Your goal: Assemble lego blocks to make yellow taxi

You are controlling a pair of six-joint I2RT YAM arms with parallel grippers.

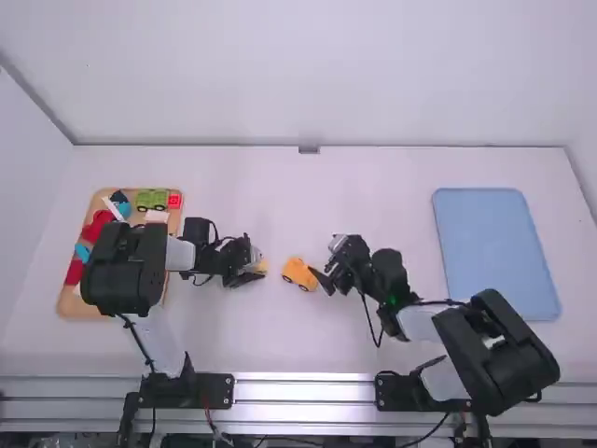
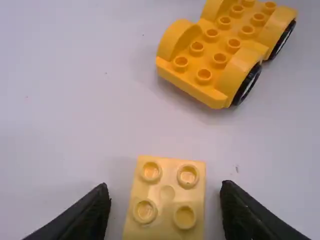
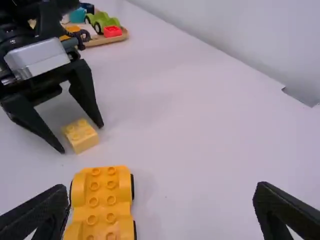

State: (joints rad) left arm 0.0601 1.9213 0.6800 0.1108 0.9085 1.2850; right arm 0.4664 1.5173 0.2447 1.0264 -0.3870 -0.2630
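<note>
The wheeled yellow car base (image 2: 220, 60) sits upright on the table (image 1: 280, 345) around the middle, its rows of studs bare. A paler yellow brick (image 2: 166, 193), four studs on top, lies near it but apart, also studs up. Nothing is joined yet: the base is out and ready, while the brick has still to be gripped, lifted, lined up and pressed on. I would call this an early stage; whether more pieces are wanted after this brick I cannot tell.

The left tool (image 3: 81, 137) is spread around the brick, one finger to each side with a gap by each, so it holds nothing. It likely needs only to close. The right tool (image 3: 161, 189) stands wide and empty near the base; it could steady the car while the brick is pushed down, since the wheels may let it roll.

Farther out, on the left of the table, a wooden tray (image 1: 67, 301) carries loose toy pieces, among them a green toy car (image 3: 104, 21) and a red brick (image 3: 112, 31). A flat light blue mat (image 1: 494, 252) lies on the right side. The table is smooth and white, with a metal rail (image 1: 303, 387) along its near edge and a plain pale wall (image 1: 280, 75) behind.
</note>
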